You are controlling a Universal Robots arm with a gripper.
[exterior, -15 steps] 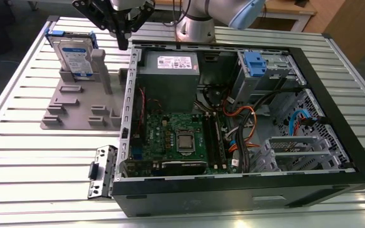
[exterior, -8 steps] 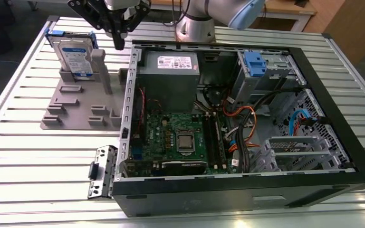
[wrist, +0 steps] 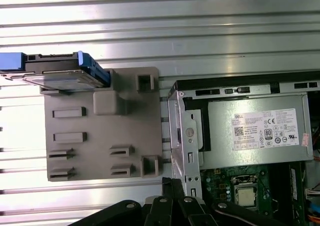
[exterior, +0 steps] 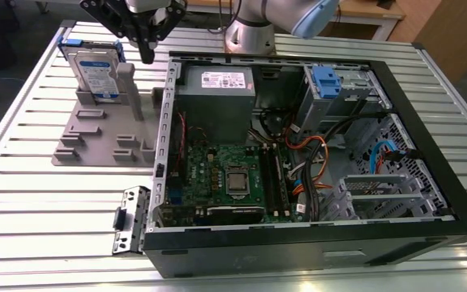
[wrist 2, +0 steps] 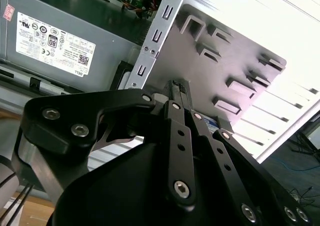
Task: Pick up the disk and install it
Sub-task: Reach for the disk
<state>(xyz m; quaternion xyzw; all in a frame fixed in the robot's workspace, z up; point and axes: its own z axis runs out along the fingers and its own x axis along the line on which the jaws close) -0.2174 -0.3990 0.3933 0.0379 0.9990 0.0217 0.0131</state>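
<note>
Exterior view: fingers (exterior: pixel 146 52) pinched together, empty, beside upright disk (exterior: pixel 95 70) in grey holder (exterior: pixel 95 143).

disk (wrist: pixel 60 74) fully in frame, gripper (exterior: pixel 146 58) upper part cropped

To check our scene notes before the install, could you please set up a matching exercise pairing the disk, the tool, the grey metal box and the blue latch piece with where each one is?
Things: 1 disk; 2 tool; 3 grey metal box; 4 blue latch piece.
Places: A on the drive bay inside the case; B upright in the grey holder; C hovering between disk and case, holding nothing; D inside the case, against its wall nearest the holder.
Pairs: 1-B, 2-C, 3-D, 4-A.
</note>
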